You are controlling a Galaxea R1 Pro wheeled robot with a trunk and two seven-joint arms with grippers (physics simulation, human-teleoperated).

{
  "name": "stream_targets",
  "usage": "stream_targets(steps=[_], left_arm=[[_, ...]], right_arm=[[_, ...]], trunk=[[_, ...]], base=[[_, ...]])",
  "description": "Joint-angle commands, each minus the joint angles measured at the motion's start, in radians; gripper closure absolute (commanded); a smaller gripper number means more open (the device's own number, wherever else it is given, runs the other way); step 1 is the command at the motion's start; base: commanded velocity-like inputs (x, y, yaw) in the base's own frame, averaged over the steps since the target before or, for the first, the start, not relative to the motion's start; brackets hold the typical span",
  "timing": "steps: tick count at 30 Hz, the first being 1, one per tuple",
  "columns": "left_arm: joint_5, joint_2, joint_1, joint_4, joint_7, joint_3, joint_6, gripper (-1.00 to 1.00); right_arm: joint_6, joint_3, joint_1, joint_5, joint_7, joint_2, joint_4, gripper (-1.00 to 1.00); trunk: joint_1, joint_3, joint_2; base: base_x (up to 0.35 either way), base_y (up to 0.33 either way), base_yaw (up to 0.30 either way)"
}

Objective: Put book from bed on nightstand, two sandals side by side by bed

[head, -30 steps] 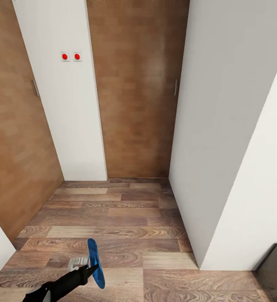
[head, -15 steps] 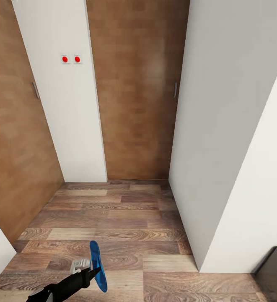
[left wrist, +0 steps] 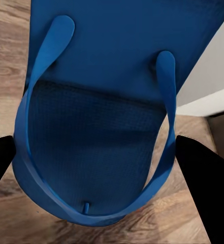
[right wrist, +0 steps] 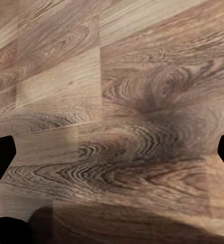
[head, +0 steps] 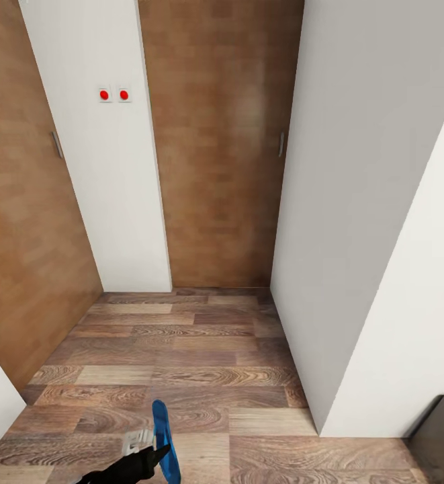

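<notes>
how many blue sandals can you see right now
1. A single sandal is held on edge in the left gripper, low over the wood floor; the left wrist view shows its straps close up. The second sandal may be elsewhere.

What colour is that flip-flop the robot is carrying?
Bright blue all over, straps included. The sandal shows best in the left wrist view.

I hold one bright blue sandal (head: 164,437) in my left gripper (head: 156,452), edge-on and roughly upright above the wood-plank floor. Up close, its textured footbed (left wrist: 96,147) faces my wrist camera, and the thin blue straps (left wrist: 165,101) run from two anchors down to a toe post, with my dark fingertips (left wrist: 200,173) on either side.
</notes>
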Motion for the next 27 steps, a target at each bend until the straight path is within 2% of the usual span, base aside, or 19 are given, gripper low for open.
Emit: stream_targets(steps=[1,4,7,27], left_arm=[[-0.007,-0.001,-0.001,0.021,0.009,0.009,-0.021,1.00],[-0.015,-0.002,-0.001,0.050,0.030,0.009,-0.076,1.00],[-0.018,-0.002,-0.001,0.060,0.037,0.009,-0.097,1.00],[-0.016,-0.003,-0.001,0.067,0.041,0.010,-0.108,1.00]], right_arm=[[0.007,-0.003,-0.001,-0.009,0.005,0.000,0.000,-1.00],[0.002,-0.003,-0.001,-0.009,0.004,-0.001,0.001,-1.00],[0.001,-0.003,0.000,-0.009,0.004,-0.001,0.002,-1.00],[0.003,-0.003,0.001,-0.010,0.006,-0.002,0.004,-1.00]], trunk=[[0.000,-0.001,0.000],[0.000,-0.001,0.000],[0.000,-0.001,0.000],[0.000,-0.001,0.000]], base=[[0.000,0.000,0.000],[0.000,0.000,0.000],[0.000,0.000,0.000],[0.000,0.000,-0.018]])
